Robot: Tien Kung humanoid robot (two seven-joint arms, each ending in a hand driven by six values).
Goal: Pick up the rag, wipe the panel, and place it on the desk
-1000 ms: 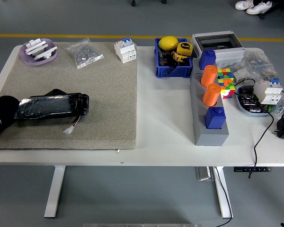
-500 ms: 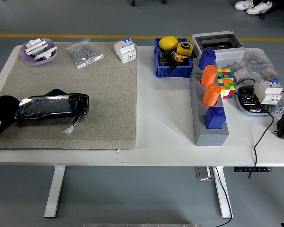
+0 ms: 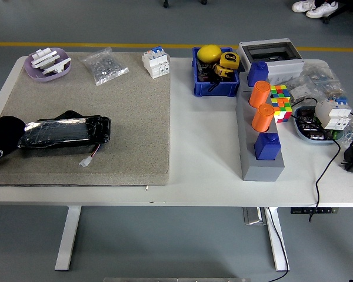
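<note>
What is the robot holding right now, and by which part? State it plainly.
Nothing visibly. Only the left hand shows, a black shape at the table's left edge beside the black wrapped pack; whether it touches the pack cannot be told. The right hand is out of view.

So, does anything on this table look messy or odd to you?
Mostly tidy. The black wrapped pack lies slightly askew on the grey mat, a loose white connector trailing from it. At the right edge, bags and cables are heaped untidily. Nothing looks spilled or broken.

beige mat (image 3: 129, 135), blue bin (image 3: 213, 88), orange cylinders (image 3: 261, 106)
</note>
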